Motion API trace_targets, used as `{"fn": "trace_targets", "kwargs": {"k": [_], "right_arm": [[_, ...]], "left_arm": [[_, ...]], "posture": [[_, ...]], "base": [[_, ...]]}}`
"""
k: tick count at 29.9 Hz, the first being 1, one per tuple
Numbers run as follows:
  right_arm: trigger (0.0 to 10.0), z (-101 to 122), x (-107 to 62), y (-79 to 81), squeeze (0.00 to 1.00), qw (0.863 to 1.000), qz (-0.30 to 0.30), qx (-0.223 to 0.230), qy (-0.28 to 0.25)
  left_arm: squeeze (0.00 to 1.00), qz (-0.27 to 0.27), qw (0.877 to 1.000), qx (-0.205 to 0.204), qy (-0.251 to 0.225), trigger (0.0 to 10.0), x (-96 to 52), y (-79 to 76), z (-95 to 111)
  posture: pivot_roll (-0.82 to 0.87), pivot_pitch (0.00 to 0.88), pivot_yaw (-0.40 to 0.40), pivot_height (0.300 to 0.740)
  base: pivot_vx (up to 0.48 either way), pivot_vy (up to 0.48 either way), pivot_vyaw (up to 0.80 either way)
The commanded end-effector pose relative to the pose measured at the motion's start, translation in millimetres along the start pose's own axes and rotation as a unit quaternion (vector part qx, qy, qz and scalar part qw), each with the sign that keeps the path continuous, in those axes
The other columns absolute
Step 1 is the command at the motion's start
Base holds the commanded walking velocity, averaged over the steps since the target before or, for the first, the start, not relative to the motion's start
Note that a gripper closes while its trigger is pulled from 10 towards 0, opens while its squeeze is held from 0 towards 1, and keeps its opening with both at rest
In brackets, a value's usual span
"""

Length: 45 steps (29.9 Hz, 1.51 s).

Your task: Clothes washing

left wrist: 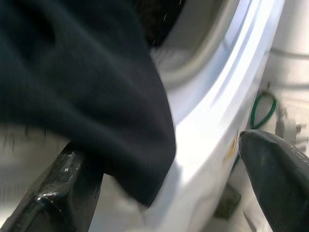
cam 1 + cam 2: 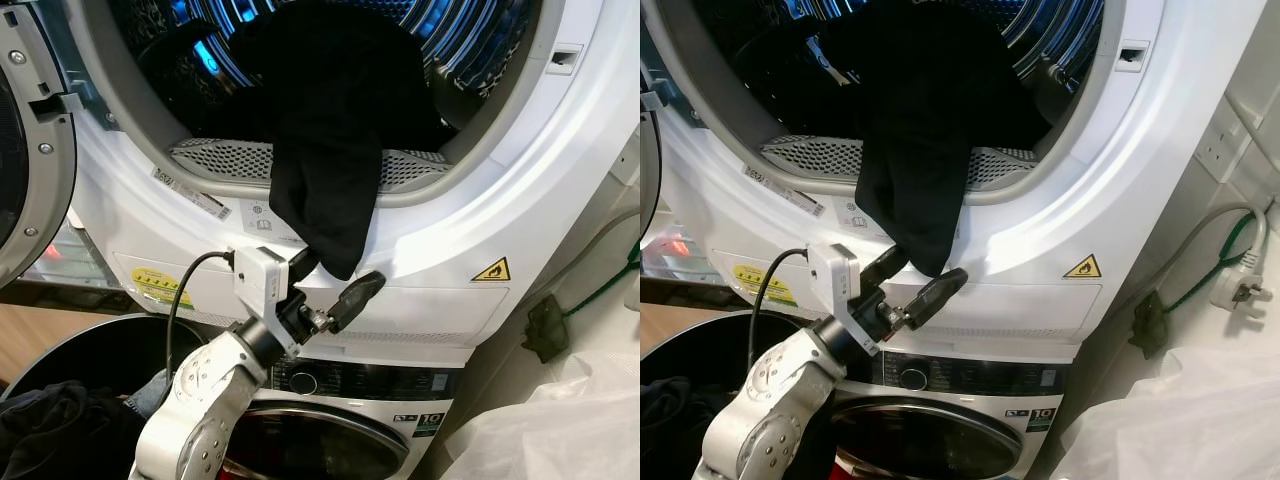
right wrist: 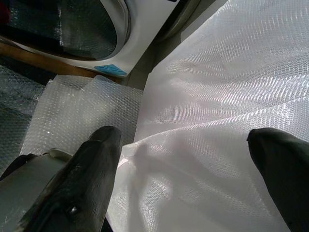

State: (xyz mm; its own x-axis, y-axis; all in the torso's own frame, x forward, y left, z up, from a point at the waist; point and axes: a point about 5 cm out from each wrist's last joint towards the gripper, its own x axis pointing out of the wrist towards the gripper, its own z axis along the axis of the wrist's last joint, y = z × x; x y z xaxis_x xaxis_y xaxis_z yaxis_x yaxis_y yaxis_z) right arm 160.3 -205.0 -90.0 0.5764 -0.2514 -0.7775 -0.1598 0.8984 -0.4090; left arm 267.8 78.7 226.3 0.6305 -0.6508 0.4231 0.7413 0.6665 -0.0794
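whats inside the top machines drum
Dark clothes fill the drum, and one black garment spills over the door rim, hanging down the front. The left gripper is open around its hanging tip. The pile hides whatever lies deeper inside.

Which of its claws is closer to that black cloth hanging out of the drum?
Left. The left gripper is open around the black cloth's hanging tip; the right gripper hangs low over bubble wrap.
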Motion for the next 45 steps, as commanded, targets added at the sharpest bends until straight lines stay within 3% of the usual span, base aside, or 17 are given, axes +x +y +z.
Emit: {"fn": "trace_targets", "kwargs": {"k": [1, 10, 15, 18, 22, 24, 27, 28, 29, 30, 31, 33, 37, 40, 42, 45], "right_arm": [[10.0, -1, -0.1, -1.0, 0.0, 1.0, -0.004, 0.002, 0.003], [10.0, -3, -0.4, -2.5, 0.0, 1.0, -0.009, 0.005, 0.005], [10.0, -6, -0.9, -2.2, 0.0, 1.0, -0.009, 0.004, 0.008], [10.0, -6, -1.4, -0.2, 0.0, 1.0, -0.007, 0.004, 0.008], [10.0, -6, -1.7, 1.1, 0.0, 1.0, -0.006, 0.006, 0.008], [10.0, -7, -2.2, 2.6, 0.0, 1.0, -0.003, 0.005, 0.009], [10.0, -8, -2.3, 2.9, 0.0, 1.0, -0.003, 0.004, 0.01], [10.0, -8, -2.4, 3.1, 0.0, 1.0, -0.003, 0.004, 0.01], [10.0, -9, -2.6, 3.1, 0.0, 1.0, -0.003, 0.004, 0.011], [10.0, -9, -2.6, 3.1, 0.0, 1.0, -0.003, 0.004, 0.011], [10.0, -9, -2.6, 3.1, 0.0, 1.0, -0.004, 0.005, 0.011], [10.0, -11, -3.0, 2.5, 0.0, 1.0, -0.006, 0.007, 0.013], [10.0, -12, -3.4, 2.3, 0.0, 1.0, -0.007, 0.007, 0.015], [10.0, -16, -4.1, 2.0, 0.0, 1.0, -0.007, 0.008, 0.018], [10.0, -18, -4.7, 2.3, 0.0, 1.0, -0.007, 0.009, 0.02], [10.0, -19, -5.3, 3.1, 0.0, 1.0, -0.006, 0.009, 0.021]], "left_arm": [[0.0, 0.004, 1.0, -0.002, -0.018, 10.0, 5.7, 8.0, 9], [0.0, -0.007, 0.995, 0.042, -0.09, 10.0, 36.5, 17.6, 49], [0.0, -0.046, 0.989, 0.07, -0.119, 10.0, 54.4, 19.4, 76], [0.0, -0.076, 0.987, 0.08, -0.114, 10.0, 57.5, 19.4, 84], [0.0, -0.077, 0.984, 0.11, -0.118, 10.0, 59.9, 23.5, 94], [0.0, -0.012, 0.977, 0.197, -0.083, 10.0, 69.3, 50.6, 102], [0.0, 0.003, 0.974, 0.213, -0.075, 10.0, 70.8, 57.8, 105], [0.0, 0.015, 0.973, 0.221, -0.063, 10.0, 72.4, 65.8, 107], [0.0, 0.055, 0.967, 0.249, -0.012, 10.0, 77.3, 89.2, 109], [0.0, 0.055, 0.967, 0.249, -0.012, 10.0, 77.3, 89.2, 109], [0.0, 0.072, 0.962, 0.262, 0.012, 10.0, 79.8, 99.4, 109], [0.0, 0.089, 0.963, 0.248, 0.065, 10.0, 91.5, 117.9, 106], [0.0, 0.102, 0.962, 0.242, 0.077, 10.0, 102.7, 124.3, 110], [0.0, 0.108, 0.964, 0.234, 0.07, 10.0, 120.6, 123.1, 118], [0.0, 0.089, 0.974, 0.204, 0.045, 10.0, 133.7, 115.7, 124], [0.0, 0.079, 0.978, 0.189, 0.028, 10.0, 142.2, 109.0, 128]], "posture": [[0.13, 0.0, -0.011, 0.74], [0.12, 0.0, -0.006, 0.74], [0.12, 0.0, -0.003, 0.74], [0.12, 0.0, 0.002, 0.74], [0.11, 0.0, 0.009, 0.74], [0.11, 0.0, 0.011, 0.74], [0.11, 0.0, 0.013, 0.74], [0.1, 0.0, 0.02, 0.74], [0.09, 0.0, 0.028, 0.74], [0.09, 0.0, 0.028, 0.74], [0.09, 0.0, 0.032, 0.74], [0.08, 0.0, 0.04, 0.74], [0.07, 0.0, 0.046, 0.74], [0.06, 0.0, 0.05, 0.74], [0.04, 0.0, 0.058, 0.74], [0.03, 0.0, 0.065, 0.74]], "base": [[0.0, 0.0, 0.0], [0.0, 0.0, 0.0], [0.0, 0.0, 0.0], [0.0, 0.0, 0.0], [0.0, 0.0, 0.0], [0.0, 0.0, 0.0], [0.0, 0.0, 0.0], [0.0, 0.0, 0.0], [0.0, 0.0, 0.0], [0.0, 0.0, 0.0], [0.0, 0.0, 0.0], [0.0, 0.0, 0.0], [0.0, 0.0, 0.0], [0.0, 0.0, 0.0], [0.0, 0.0, 0.0], [0.0, 0.0, 0.0]]}}
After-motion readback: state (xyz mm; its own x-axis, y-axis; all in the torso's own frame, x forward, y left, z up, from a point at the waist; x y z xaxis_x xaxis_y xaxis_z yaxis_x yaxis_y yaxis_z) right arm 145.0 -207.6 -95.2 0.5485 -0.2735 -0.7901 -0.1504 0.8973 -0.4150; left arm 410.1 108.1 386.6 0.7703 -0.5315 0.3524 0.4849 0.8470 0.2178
